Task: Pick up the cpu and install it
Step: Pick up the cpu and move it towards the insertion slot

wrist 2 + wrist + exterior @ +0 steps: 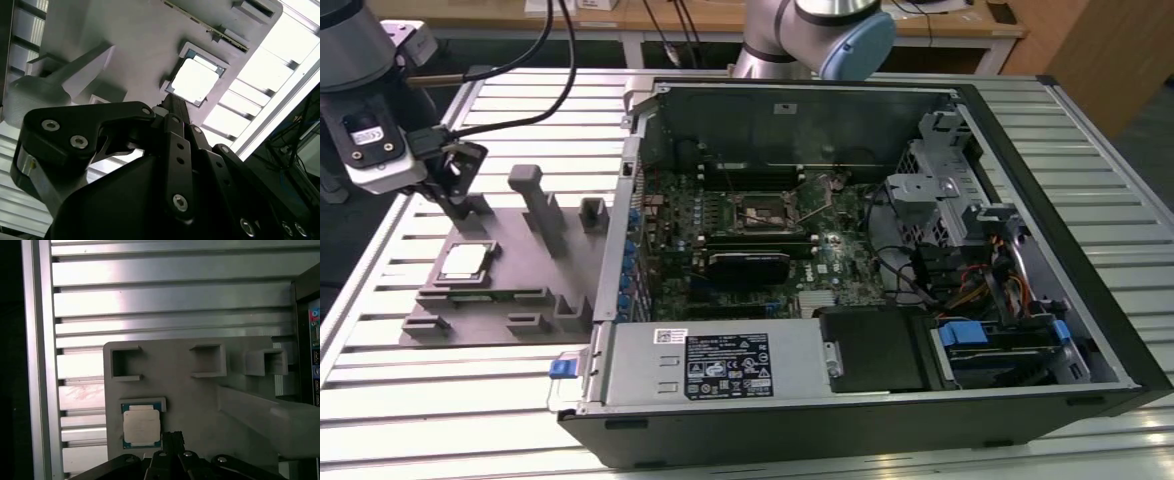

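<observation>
In the exterior view, the cpu [464, 263] lies flat in a pocket of the grey fixture block [520, 300], at about nine o'clock of the picture, on the table [454, 420]. We judge the pocket keeps the chip square for a clean pick. The tool [462, 208] hangs near it, toward eleven o'clock of the chip, and looks closed on nothing. The socket [758, 212] sits inside the open computer case [1067, 400], at three o'clock of the fixture, well apart.

In the second wrist view, the tool [167, 104] points at the cpu [194, 80] without touching it.

In the first wrist view, the cpu [142, 426] rests untouched in its recess, with the tool [173, 437] just beside one edge. We judge the pick is not yet made.
</observation>
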Available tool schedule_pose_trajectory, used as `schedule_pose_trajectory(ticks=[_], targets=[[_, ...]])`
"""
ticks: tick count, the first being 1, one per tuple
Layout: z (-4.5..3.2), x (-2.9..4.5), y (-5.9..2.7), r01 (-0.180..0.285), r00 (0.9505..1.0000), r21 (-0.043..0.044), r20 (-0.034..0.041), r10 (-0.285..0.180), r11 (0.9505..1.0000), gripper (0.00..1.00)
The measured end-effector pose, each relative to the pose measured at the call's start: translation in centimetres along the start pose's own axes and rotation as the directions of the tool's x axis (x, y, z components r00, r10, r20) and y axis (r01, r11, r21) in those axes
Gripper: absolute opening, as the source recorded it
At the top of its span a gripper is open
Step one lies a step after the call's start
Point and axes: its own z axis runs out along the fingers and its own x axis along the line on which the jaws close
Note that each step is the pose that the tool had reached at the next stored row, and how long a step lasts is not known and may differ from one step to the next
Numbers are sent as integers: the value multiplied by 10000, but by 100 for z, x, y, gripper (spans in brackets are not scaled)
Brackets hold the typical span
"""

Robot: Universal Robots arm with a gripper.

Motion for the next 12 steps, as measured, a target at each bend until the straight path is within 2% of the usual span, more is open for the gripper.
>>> schedule_pose_trajectory(ticks=[9, 12], targets=[[55, 36, -4, 4, 10000, 82, 7, -4, 10000, 11], [79, 46, -5, 5, 10000, 137, 10, -5, 9999, 11]])
